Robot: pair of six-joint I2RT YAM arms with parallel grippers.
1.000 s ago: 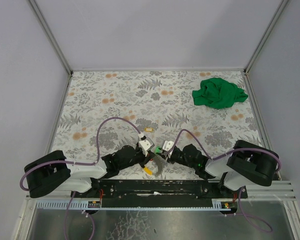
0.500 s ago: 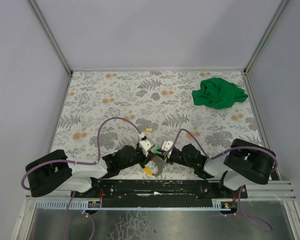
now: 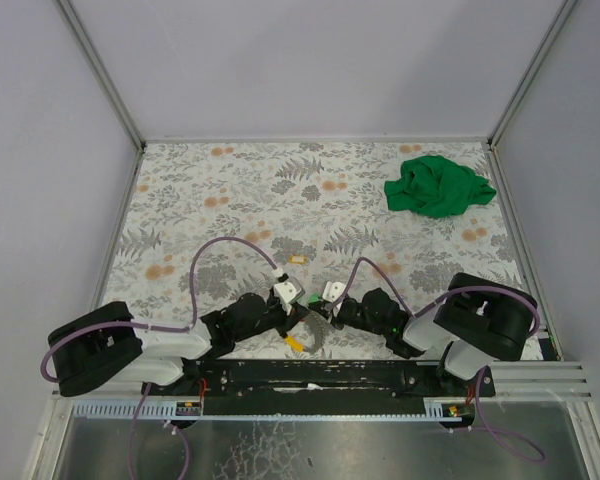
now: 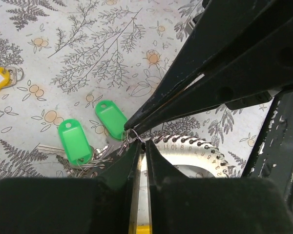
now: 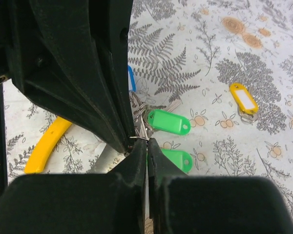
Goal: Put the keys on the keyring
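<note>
Two grippers meet tip to tip. Right gripper (image 5: pixel 146 142), part-open second ago, is now clenched and closer in; left gripper (image 4: pixel 142 146) is clenched as before. Both pinch thin keyring (image 4: pixel 130 135) wire between tips. Likely ring is braced for threading. Green-tagged keys (image 4: pixel 74 141) lie just beside tips, yellow-tagged key (image 5: pixel 243 99) farther out. Stamped digits on toothed disc (image 4: pixel 195 146) unreadable; tags show no writing.

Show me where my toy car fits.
Bare: the back of the table, from the left wall to the green cloth, and the right side in front of the cloth. Crowded: front middle, where left gripper and right gripper meet over the keys.
</note>
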